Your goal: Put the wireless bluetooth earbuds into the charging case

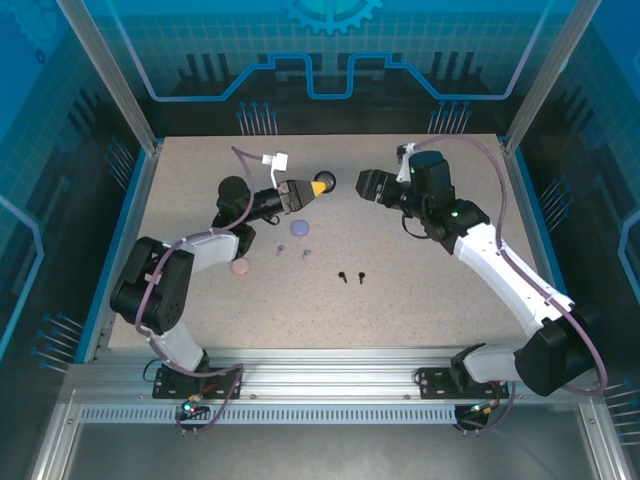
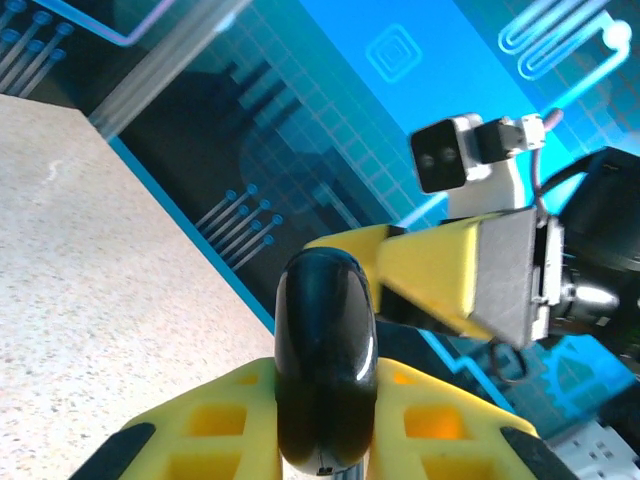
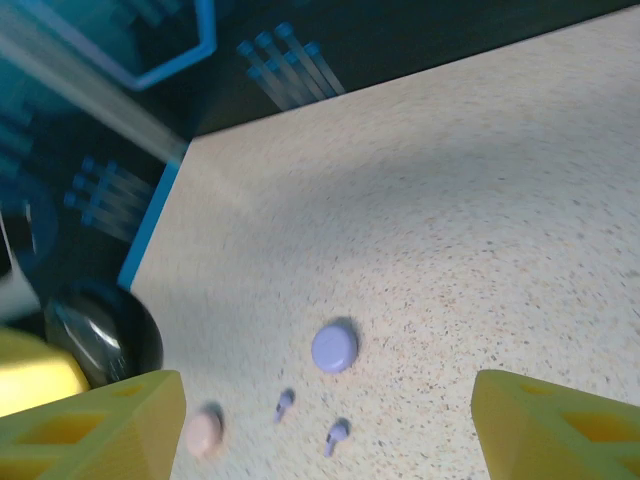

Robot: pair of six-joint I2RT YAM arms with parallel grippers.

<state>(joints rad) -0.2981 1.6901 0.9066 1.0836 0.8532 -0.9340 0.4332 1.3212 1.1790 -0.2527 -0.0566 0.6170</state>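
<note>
My left gripper (image 1: pixel 316 187) is shut on a glossy black round charging case (image 1: pixel 328 181), held off the table at mid-back. In the left wrist view the black case (image 2: pixel 325 350) stands edge-on between the yellow fingers (image 2: pixel 215 425). My right gripper (image 1: pixel 362 185) faces it from the right, open and a short gap away. Two black earbuds (image 1: pixel 351 275) lie on the table in front. The right wrist view looks down past my open right gripper (image 3: pixel 325 400) at two lavender earbuds (image 3: pixel 338 432), a lavender case (image 3: pixel 334 347) and a pink case (image 3: pixel 204 432).
The lavender case (image 1: pixel 297 228) and lavender earbuds (image 1: pixel 306 252) lie below the left gripper, and the pink case (image 1: pixel 240 268) sits further left by the left arm. Blue rails and glass walls border the table (image 1: pixel 430 300).
</note>
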